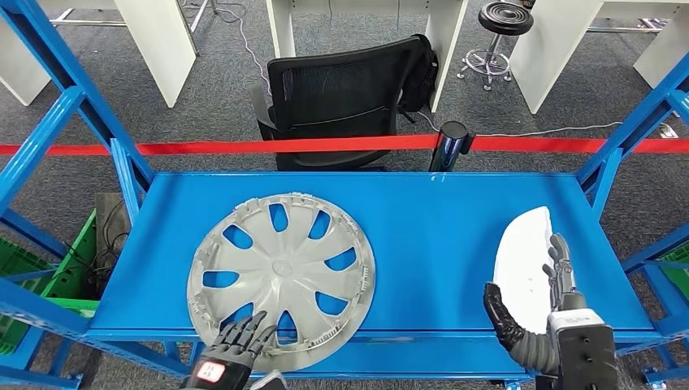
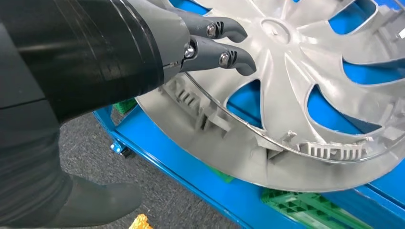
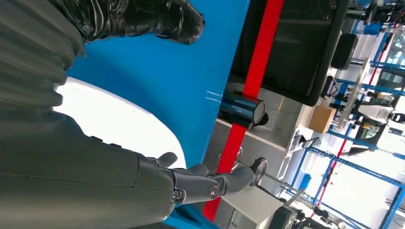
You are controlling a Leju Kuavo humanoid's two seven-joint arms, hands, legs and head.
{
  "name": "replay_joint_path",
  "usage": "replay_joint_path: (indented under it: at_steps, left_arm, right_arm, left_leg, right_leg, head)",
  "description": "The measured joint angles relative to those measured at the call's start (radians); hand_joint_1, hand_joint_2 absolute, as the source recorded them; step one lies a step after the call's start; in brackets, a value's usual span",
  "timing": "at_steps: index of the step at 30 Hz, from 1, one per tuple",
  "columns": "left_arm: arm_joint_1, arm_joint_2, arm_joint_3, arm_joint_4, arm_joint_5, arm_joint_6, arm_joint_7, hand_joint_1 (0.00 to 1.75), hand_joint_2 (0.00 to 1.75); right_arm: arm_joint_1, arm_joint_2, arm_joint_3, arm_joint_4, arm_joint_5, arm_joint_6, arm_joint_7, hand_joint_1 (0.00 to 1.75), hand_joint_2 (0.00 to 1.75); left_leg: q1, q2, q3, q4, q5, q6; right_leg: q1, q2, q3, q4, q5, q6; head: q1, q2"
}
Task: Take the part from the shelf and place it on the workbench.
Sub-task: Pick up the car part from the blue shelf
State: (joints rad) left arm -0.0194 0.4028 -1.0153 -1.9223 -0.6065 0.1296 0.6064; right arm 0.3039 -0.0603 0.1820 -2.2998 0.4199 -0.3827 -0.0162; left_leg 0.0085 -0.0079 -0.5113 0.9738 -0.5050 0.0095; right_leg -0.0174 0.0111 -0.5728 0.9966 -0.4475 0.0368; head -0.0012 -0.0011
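Note:
A grey plastic hubcap lies flat on the left of the blue shelf, its near rim jutting over the front edge. My left hand reaches over that rim with fingers spread above the hubcap; its thumb hangs well below the shelf edge, gripping nothing. A white curved part lies on the right of the shelf. My right hand straddles its near end, thumb on one side and straight fingers on the other side of the white part, without closing on it.
Blue shelf uprights stand at both sides. Behind the shelf run a red tape and its dark post, with a black mesh chair and a stool beyond. Green crates sit low on the left.

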Motion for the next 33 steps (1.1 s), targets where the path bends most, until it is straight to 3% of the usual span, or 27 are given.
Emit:
replay_joint_path:
  at_steps: [11,22,33]
  left_arm:
    - [-0.016,-0.052,-0.003,0.084,-0.077,0.038,-0.049,0.0,1.75]
    - [-0.022,-0.112,0.024,0.177,-0.127,0.015,-0.066,0.0,1.75]
    - [-0.028,-0.137,0.04,0.219,-0.127,0.014,-0.068,0.0,1.75]
  right_arm:
    - [-0.024,0.0,0.012,0.02,-0.001,0.022,-0.01,0.0,1.75]
    - [-0.037,0.001,0.021,0.023,-0.004,0.038,-0.018,0.0,1.75]
    - [-0.04,0.002,0.028,0.023,-0.006,0.039,-0.019,0.0,1.75]
  left_leg:
    - [0.0,0.0,0.0,0.0,0.0,0.0]
    - [0.0,0.0,0.0,0.0,0.0,0.0]
    - [0.0,0.0,0.0,0.0,0.0,0.0]
  right_leg:
    - [0.0,0.0,0.0,0.0,0.0,0.0]
    - [0.0,0.0,0.0,0.0,0.0,0.0]
    - [0.0,0.0,0.0,0.0,0.0,0.0]
  head:
    - [0.001,0.0]
    - [0.001,0.0]
    - [0.0,0.0]
